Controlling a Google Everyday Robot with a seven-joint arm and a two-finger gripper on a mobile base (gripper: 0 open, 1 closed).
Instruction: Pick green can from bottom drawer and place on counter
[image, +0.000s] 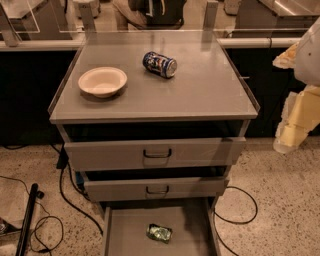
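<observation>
The green can (159, 232) lies on its side on the floor of the bottom drawer (125, 235), which is pulled fully out at the base of the cabinet. The can is shiny, dented, green and silver. The counter (200, 90) is the flat grey cabinet top above it. My gripper (290, 135) hangs at the right edge of the view, beside the cabinet's right side well above the height of the counter. It is well above and to the right of the green can and touches nothing.
A white bowl (102, 81) sits on the counter's left. A blue, white and red can (160, 64) lies on its side at the back middle. Two grey drawers with dark handles (157, 153) stand slightly open above the bottom drawer. Black cables (65, 200) run over the floor.
</observation>
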